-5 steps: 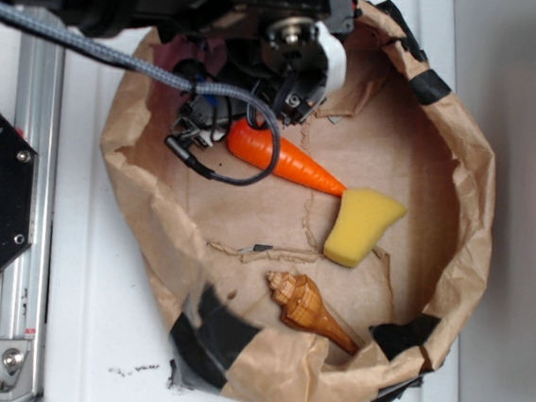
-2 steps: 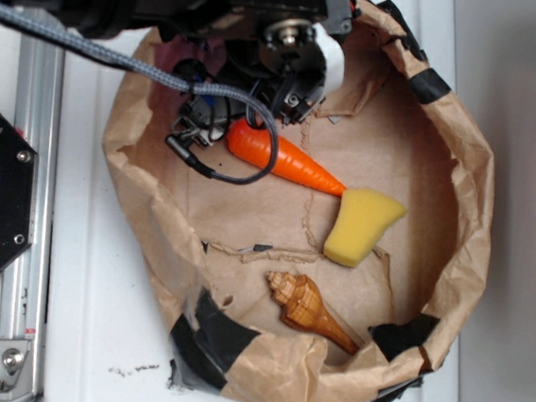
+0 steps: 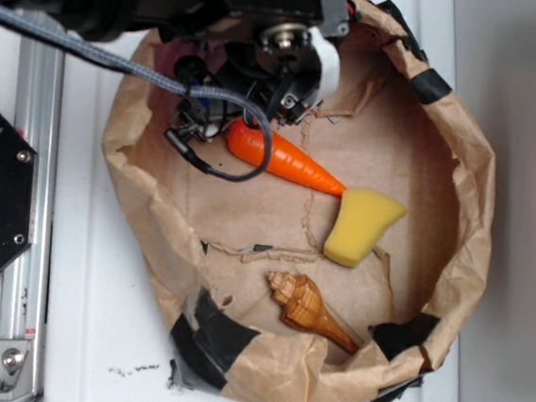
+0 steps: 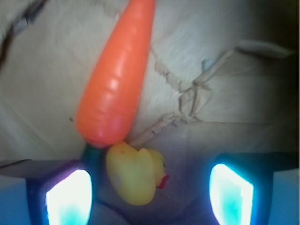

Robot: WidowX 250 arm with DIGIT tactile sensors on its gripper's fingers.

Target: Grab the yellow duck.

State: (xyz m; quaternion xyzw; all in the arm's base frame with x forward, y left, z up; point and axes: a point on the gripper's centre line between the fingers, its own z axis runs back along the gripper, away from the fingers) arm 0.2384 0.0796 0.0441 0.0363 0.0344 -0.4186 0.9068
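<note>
My claw (image 4: 150, 197) has crept slightly deeper into the crumpled brown paper bowl (image 3: 451, 276), fingers spread and empty, with the small glossy yellow duck (image 4: 135, 173) between them, nearer the left finger, so closing seems next.

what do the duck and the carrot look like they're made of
The yellow duck looks like glossy soft plastic or rubber: smooth rounded body with a slight sheen. The carrot also seems to be molded plastic, smooth orange with faint ridges and soft highlights. Neither can be told for certain.
</note>
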